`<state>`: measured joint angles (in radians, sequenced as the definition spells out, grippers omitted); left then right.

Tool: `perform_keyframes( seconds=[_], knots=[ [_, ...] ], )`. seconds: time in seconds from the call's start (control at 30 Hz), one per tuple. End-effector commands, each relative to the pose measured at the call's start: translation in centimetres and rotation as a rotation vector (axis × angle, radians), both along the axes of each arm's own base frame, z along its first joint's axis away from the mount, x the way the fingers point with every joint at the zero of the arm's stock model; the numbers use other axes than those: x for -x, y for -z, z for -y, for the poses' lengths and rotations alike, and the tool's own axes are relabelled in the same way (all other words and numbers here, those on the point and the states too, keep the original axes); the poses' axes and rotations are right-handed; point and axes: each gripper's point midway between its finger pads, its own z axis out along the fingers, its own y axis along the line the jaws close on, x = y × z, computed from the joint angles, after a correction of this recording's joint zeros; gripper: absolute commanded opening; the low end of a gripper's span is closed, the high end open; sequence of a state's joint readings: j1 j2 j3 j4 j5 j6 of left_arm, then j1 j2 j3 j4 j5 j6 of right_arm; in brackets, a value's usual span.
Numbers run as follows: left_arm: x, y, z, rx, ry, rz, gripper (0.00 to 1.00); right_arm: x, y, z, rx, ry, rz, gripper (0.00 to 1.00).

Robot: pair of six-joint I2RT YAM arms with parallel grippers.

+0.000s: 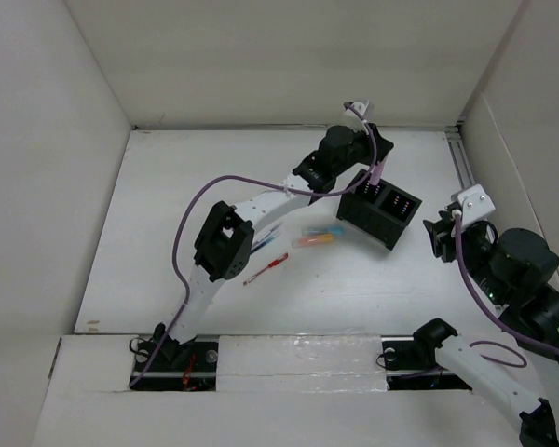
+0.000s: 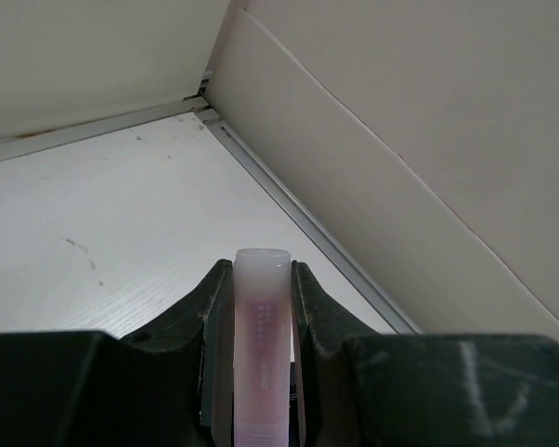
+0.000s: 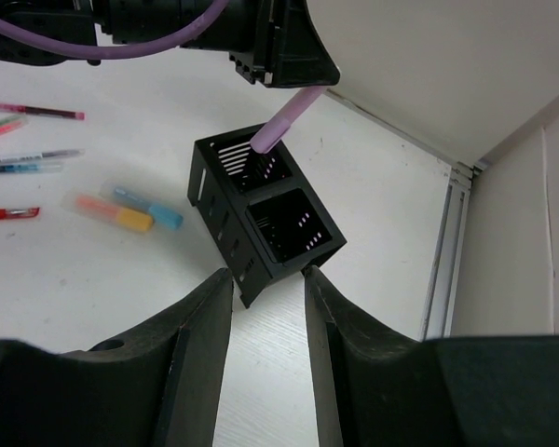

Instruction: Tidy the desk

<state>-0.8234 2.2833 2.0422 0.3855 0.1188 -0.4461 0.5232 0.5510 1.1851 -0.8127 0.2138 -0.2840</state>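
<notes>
Overhead, the desk point(image 1: 186, 186) filled the floor of a boxed-in white enclosure, a matte white top shut in by upright wall panels point(image 1: 298, 56) at the left, back and right. A thin metal rail point(image 1: 461, 163) ran along the foot of the right-hand panel, up to the back corner. In the left wrist view the surface showed a faint wood-like grain and a few dark scuff marks. A black organizer box point(image 1: 382, 214) stood toward the back right of the desk, set askew to the walls, with two open compartments and slotted sides. The left gripper point(image 1: 371, 160) hung above it, its jaws clenched on a lilac marker point(image 1: 376, 173) that pointed down, with its lower end at the mouth of the compartment farther from the right arm. The right gripper point(image 1: 443, 237) sat just to the right of the box, its jaws partly open and grasping nothing. Loose items lay on the bare top to the left of the box: an orange highlighter point(image 3: 112, 212) and a blue highlighter point(image 3: 147, 206) side by side, a red pen point(image 1: 265, 268) nearer the front, and several thin pens point(image 3: 28, 160) beyond them, partly under the left arm. Both arm bases stood on a white strip at the near edge.
</notes>
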Motion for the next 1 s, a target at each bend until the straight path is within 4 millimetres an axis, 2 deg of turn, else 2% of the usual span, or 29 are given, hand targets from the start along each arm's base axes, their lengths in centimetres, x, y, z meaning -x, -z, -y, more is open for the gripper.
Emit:
perform_keyframes(
  seconds=[0.0,0.27,0.37,0.47,0.67,0.7,0.73,0.8,0.9,0.97],
  knots=[
    [-0.5,-1.2,0.1,0.04,-0.015,0.072,0.01,0.4,-1.0,0.5,-0.034,0.025,0.016,0.42],
    [-1.3,0.8,0.5,0.025,-0.028,0.076,0.02,0.4,-0.8,-0.1,-0.035,-0.008,0.003,0.43],
    [-2.0,1.9,0.0,0.004,-0.048,0.067,0.03,0.7,-0.5,-0.2,-0.047,-0.017,0.0,0.43],
    [-1.8,2.7,-0.2,-0.008,-0.05,0.058,0.04,0.8,-0.1,0.0,-0.047,-0.008,-0.007,0.43],
    [-1.6,4.3,-1.1,-0.036,-0.071,0.039,0.11,1.1,0.5,0.4,-0.038,0.006,-0.023,0.43],
    [-1.5,4.4,-1.2,-0.04,-0.071,0.037,0.18,1.3,0.3,0.5,-0.041,0.007,-0.014,0.43],
    [-1.2,4.1,-1.6,-0.036,-0.074,0.043,0.28,1.4,0.6,0.7,-0.041,0.012,-0.018,0.43],
    [-1.2,3.9,-1.8,-0.032,-0.082,0.046,0.37,1.4,0.6,0.7,-0.042,0.012,-0.017,0.43],
    [-0.4,1.5,-2.2,-0.023,-0.086,0.08,0.46,1.3,1.5,0.4,-0.04,0.007,-0.038,0.43],
    [-0.1,0.1,-2.6,-0.018,-0.089,0.098,0.47,1.1,1.9,0.2,-0.039,0.001,-0.045,0.43]
  ],
)
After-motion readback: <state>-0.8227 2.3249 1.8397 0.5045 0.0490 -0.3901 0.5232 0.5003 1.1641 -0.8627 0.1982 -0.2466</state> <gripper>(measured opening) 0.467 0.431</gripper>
